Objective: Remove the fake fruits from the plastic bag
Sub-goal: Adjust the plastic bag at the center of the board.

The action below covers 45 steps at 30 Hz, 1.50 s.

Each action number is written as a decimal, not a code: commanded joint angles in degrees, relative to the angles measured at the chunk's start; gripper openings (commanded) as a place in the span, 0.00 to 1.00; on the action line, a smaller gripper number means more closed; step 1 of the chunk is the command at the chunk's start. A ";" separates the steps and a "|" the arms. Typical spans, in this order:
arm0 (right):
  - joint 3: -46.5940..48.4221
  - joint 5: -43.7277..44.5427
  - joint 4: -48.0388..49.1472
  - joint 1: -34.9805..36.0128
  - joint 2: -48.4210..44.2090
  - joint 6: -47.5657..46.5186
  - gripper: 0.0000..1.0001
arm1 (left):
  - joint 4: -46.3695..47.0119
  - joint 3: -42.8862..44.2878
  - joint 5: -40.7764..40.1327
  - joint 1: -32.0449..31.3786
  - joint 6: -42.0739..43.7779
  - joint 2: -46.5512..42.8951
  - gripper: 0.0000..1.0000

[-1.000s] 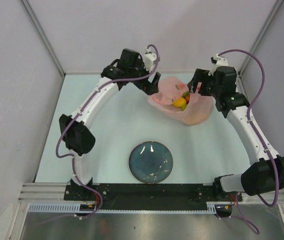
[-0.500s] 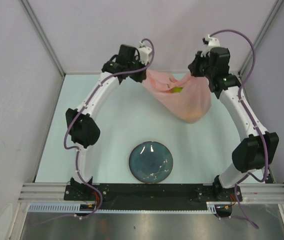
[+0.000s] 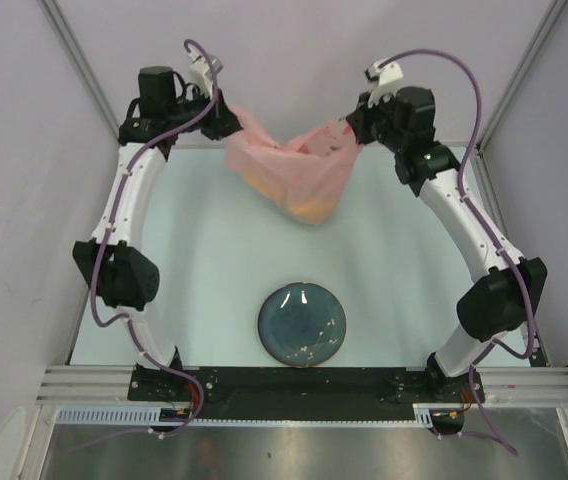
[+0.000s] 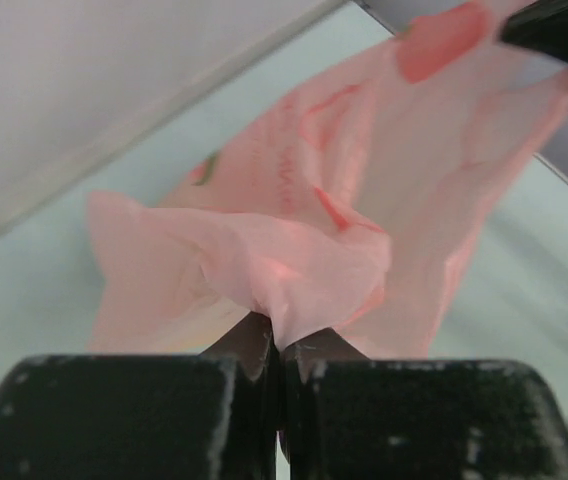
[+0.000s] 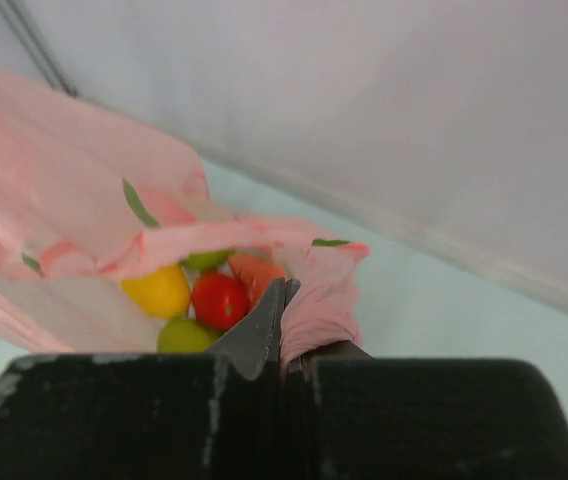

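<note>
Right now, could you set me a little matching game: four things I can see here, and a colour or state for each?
Things:
1. plastic bag
2. plate
3. fake fruits
4. left gripper

Descriptions:
A. round, dark blue-grey, nothing on it
B. clamped shut on a fold of plastic
C. pink, hanging with its edges pulled apart
D. yellow, red and green, tucked inside the pink plastic

Pairs: 1-C, 2-A, 3-D, 4-B
</note>
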 commanded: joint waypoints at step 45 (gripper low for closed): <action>-30.17 0.51 -0.37 9.63 -16.86 -1.65 0.48 | -36.25 -18.65 -4.02 -10.08 31.55 -21.89 0.59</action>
